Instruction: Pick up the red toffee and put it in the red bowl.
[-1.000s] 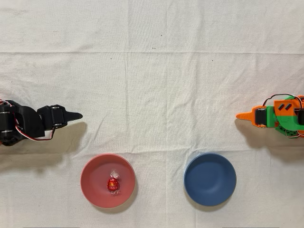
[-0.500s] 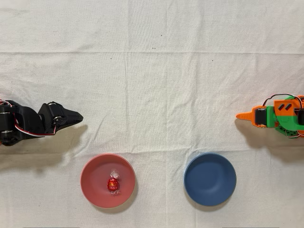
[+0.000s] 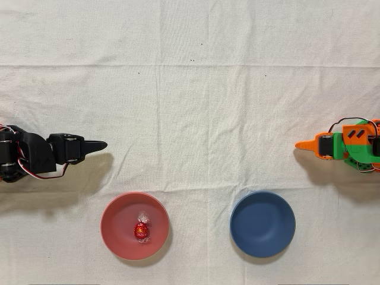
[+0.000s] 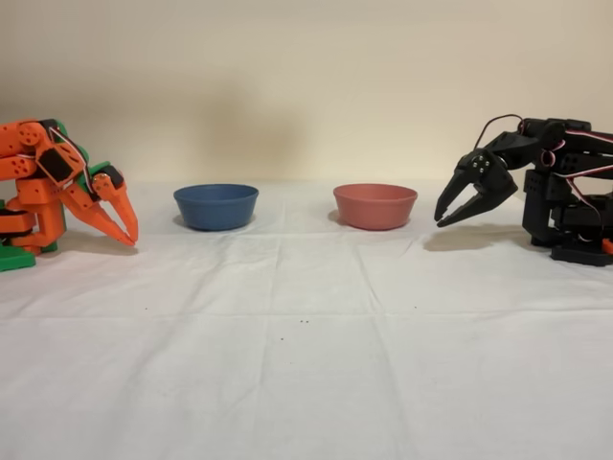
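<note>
Red toffee (image 3: 141, 231) resting inside the red bowl (image 3: 116, 211); placement looks complete.

The black arm's gripper (image 4: 452, 213) has rolled at the wrist over the last second, and now hangs above the white cloth (image 3: 196, 89), well apart from the bowl, fingers parted and holding nothing (seen in the fixed view). Judged from this, only retreat remains. The toffee is a small shiny foil ball with a clear twisted end; the bowl is round, shallow, matte coral plastic. A same-sized blue bowl (image 3: 262, 224) stands beside it. The orange arm (image 4: 57, 182) is idle.
</note>
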`<state>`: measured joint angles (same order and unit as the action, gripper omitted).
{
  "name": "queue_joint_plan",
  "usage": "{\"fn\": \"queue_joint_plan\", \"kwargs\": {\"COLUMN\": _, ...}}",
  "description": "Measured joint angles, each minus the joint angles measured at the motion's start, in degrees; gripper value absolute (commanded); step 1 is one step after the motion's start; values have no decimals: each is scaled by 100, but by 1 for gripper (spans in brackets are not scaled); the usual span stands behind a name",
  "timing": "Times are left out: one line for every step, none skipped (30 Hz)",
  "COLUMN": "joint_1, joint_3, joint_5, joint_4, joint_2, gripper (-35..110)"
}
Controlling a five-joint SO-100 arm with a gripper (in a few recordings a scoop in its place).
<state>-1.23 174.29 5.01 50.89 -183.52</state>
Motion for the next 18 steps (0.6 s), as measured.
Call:
{"fn": "queue_joint_plan", "kwargs": {"joint_1": 0, "joint_3": 0, "joint_5": -114, "joint_4": 0, "joint_2": 0, "gripper": 1}}
{"fn": "queue_joint_plan", "kwargs": {"joint_1": 0, "joint_3": 0, "joint_5": -176, "joint_4": 0, "joint_2": 0, "gripper": 1}}
{"fn": "queue_joint_plan", "kwargs": {"joint_1": 0, "joint_3": 0, "joint_5": -220, "joint_4": 0, "joint_2": 0, "gripper": 1}}
{"fn": "queue_joint_plan", "kwargs": {"joint_1": 0, "joint_3": 0, "joint_5": -246, "joint_4": 0, "joint_2": 0, "gripper": 1}}
{"fn": "queue_joint_plan", "kwargs": {"joint_1": 0, "joint_3": 0, "joint_5": -264, "joint_4": 0, "joint_2": 0, "gripper": 1}}
{"fn": "queue_joint_plan", "kwargs": {"joint_1": 0, "joint_3": 0, "joint_5": -281, "joint_4": 0, "joint_2": 0, "gripper": 1}}
{"fn": "queue_joint_plan", "kwargs": {"joint_1": 0, "joint_3": 0, "joint_5": -290, "joint_4": 0, "joint_2": 0, "gripper": 1}}
{"fn": "queue_joint_plan", "kwargs": {"joint_1": 0, "joint_3": 0, "joint_5": -290, "joint_4": 0, "joint_2": 0, "gripper": 1}}
{"fn": "queue_joint_plan", "kwargs": {"joint_1": 0, "joint_3": 0, "joint_5": -290, "joint_4": 0, "joint_2": 0, "gripper": 1}}
{"fn": "queue_joint_plan", "kwargs": {"joint_1": 0, "joint_3": 0, "joint_5": -290, "joint_4": 0, "joint_2": 0, "gripper": 1}}
{"fn": "queue_joint_plan", "kwargs": {"joint_1": 0, "joint_3": 0, "joint_5": -290, "joint_4": 0, "joint_2": 0, "gripper": 1}}
{"fn": "queue_joint_plan", "kwargs": {"joint_1": 0, "joint_3": 0, "joint_5": -290, "joint_4": 0, "joint_2": 0, "gripper": 1}}
{"fn": "queue_joint_plan", "kwargs": {"joint_1": 0, "joint_3": 0, "joint_5": -290, "joint_4": 0, "joint_2": 0, "gripper": 1}}
{"fn": "queue_joint_plan", "kwargs": {"joint_1": 0, "joint_3": 0, "joint_5": -290, "joint_4": 0, "joint_2": 0, "gripper": 1}}
{"fn": "queue_joint_plan", "kwargs": {"joint_1": 0, "joint_3": 0, "joint_5": -290, "joint_4": 0, "joint_2": 0, "gripper": 1}}
{"fn": "queue_joint_plan", "kwargs": {"joint_1": 0, "joint_3": 0, "joint_5": -290, "joint_4": 0, "joint_2": 0, "gripper": 1}}
{"fn": "queue_joint_plan", "kwargs": {"joint_1": 0, "joint_3": 0, "joint_5": -290, "joint_4": 0, "joint_2": 0, "gripper": 1}}
{"fn": "queue_joint_plan", "kwargs": {"joint_1": 0, "joint_3": 0, "joint_5": -290, "joint_4": 0, "joint_2": 0, "gripper": 1}}
